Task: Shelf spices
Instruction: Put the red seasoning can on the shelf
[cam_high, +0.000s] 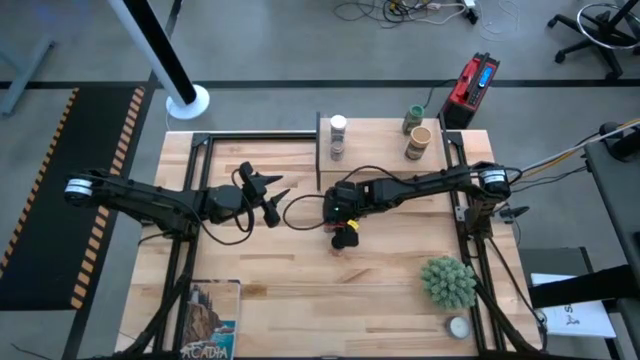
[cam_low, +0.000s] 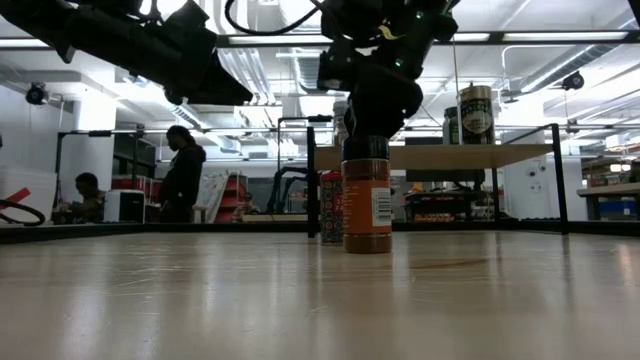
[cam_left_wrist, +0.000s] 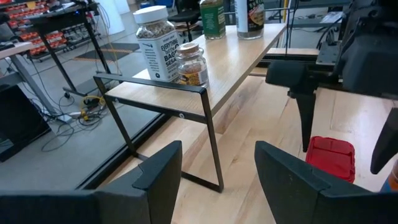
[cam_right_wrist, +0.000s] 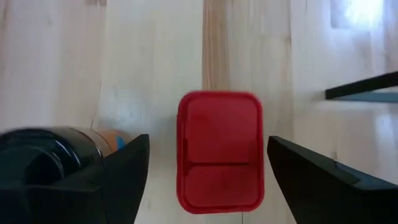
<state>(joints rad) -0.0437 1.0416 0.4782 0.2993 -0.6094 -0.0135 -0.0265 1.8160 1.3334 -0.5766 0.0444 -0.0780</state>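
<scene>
A red square tin (cam_right_wrist: 219, 149) stands on the tabletop, close beside a jar with a black lid (cam_right_wrist: 43, 163) and orange contents (cam_low: 367, 205). My right gripper (cam_right_wrist: 208, 162) hangs open over the tin, pointing down, one finger on either side of it with a gap on both sides. My left gripper (cam_high: 270, 195) is open above the table to the left, holding nothing. On the shelf (cam_high: 385, 135) stand a white-lidded jar (cam_left_wrist: 153, 43), a small jar (cam_left_wrist: 189, 62), a green-lidded jar (cam_high: 413, 118) and a tan cylinder (cam_high: 418, 142).
A spiky green plant (cam_high: 448, 282) and a flat white round tin (cam_high: 458, 326) sit near the table's front right corner. A booklet (cam_high: 210, 320) lies at the front left. Dark frame rails (cam_high: 465, 215) run along both sides of the table.
</scene>
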